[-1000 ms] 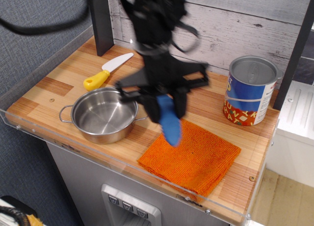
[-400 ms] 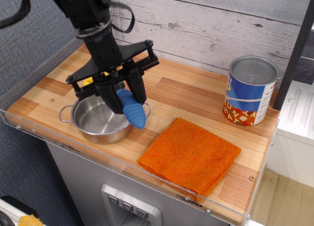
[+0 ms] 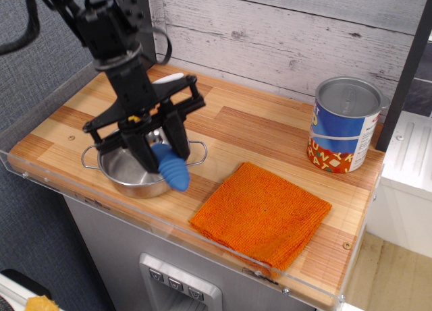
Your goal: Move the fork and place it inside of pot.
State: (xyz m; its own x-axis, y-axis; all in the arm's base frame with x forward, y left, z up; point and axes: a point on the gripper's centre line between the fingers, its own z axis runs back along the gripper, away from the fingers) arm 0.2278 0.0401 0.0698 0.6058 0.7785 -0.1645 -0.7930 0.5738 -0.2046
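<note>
Nearest you, the clear acrylic guard [image 3: 202,238] runs along the front edge of the counter, glossy and see-through. Just behind it lies the orange cloth [image 3: 262,214], a folded square of nubby terry, flat on the wooden counter top [image 3: 250,132], whose surface is pale and reddish planks laid in strips.

To the left of the cloth you have the pot [image 3: 121,171]: shallow, round, polished steel, with thin wire loop handles, one showing at its left and one at its right. The gripper [image 3: 162,151] hangs over the pot, across nearly its full width. Its black fingers [image 3: 179,132] are clamped on the fork [image 3: 171,166], and what you can see of the fork is the thick, ribbed blue plastic handle, rounded at the end, slanting down and to the right. The handle's tip overlaps the pot's near right rim; you cannot tell whether it touches the steel. The tines are hidden behind the fingers.

Behind the gripper, bits of the knife [image 3: 166,78] peek out: a white blade tip past the arm, and a speck of yellow handle between the black linkages.

Well apart at the right stands the tin can [image 3: 343,125], a tall cylinder with a dull metal lid and a blue label with red and yellow lettering low down. Farthest back is the weathered grey plank wall [image 3: 297,34].
</note>
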